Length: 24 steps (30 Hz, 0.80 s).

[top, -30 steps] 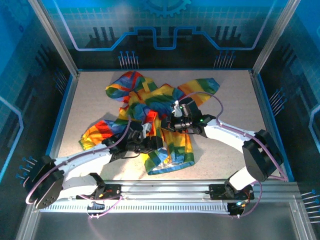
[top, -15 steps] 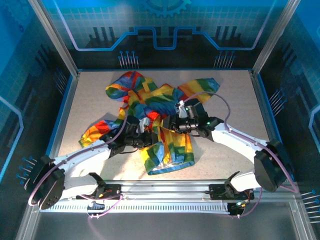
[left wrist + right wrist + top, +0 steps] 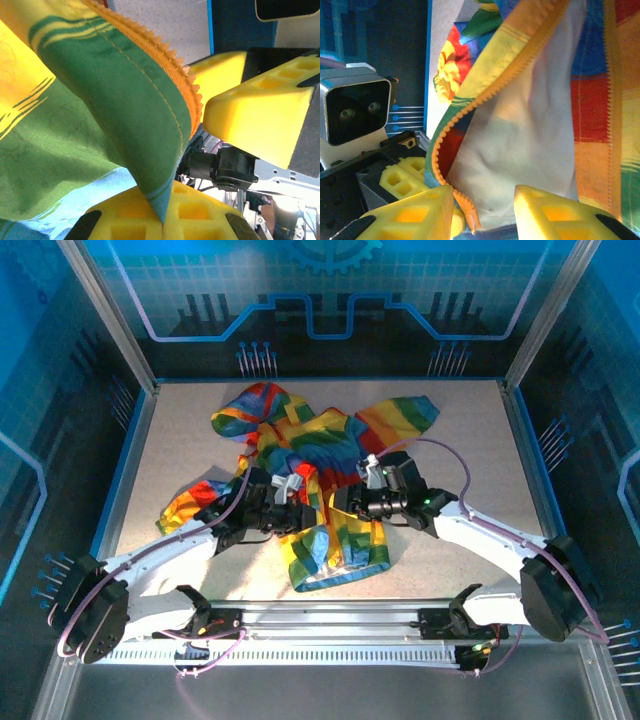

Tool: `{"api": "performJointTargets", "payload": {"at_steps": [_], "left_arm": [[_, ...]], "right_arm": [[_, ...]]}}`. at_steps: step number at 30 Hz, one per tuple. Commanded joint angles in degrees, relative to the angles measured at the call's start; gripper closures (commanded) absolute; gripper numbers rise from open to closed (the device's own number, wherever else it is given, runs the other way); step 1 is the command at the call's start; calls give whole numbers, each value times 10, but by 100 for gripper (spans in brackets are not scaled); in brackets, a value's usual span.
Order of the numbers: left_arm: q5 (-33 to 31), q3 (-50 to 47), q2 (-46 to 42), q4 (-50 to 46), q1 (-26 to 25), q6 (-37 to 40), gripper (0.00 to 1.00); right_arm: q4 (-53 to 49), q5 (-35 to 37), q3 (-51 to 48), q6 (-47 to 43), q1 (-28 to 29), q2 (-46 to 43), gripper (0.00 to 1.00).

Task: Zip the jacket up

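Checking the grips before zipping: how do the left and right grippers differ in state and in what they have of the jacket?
The left gripper is shut on the jacket, while the right gripper is open, its fingers apart. The left gripper pinches a green-striped edge beside orange zipper teeth; the right gripper has pale lining and a toothed edge loose between its fingers. Both are at the jacket's front opening.

You have the jacket (image 3: pixel 300 435) lying crumpled and unzipped around the middle of the table (image 3: pixel 460 440). It is rainbow-striped, with its hood end toward the table's far side, one sleeve toward the table's left edge and a front panel trailing toward the near edge. Its orange zipper (image 3: pixel 517 57) teeth run along separated front edges, with the pale lining (image 3: pixel 530 130) showing between them.
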Motion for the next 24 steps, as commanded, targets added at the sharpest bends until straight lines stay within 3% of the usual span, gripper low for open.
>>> {"api": "performJointTargets", "payload": {"at_steps": [1, 7, 16, 24], "left_arm": [[39, 7, 7, 5, 4, 16, 100], [43, 24, 5, -25, 6, 25, 100], [54, 39, 4, -43, 19, 33, 100], [58, 51, 9, -62, 28, 47, 99]], "right_arm": [[60, -42, 1, 17, 0, 26, 61], [140, -62, -17, 46, 2, 39, 61], [123, -69, -17, 38, 9, 41, 62], [112, -77, -22, 34, 11, 32, 77]]}}
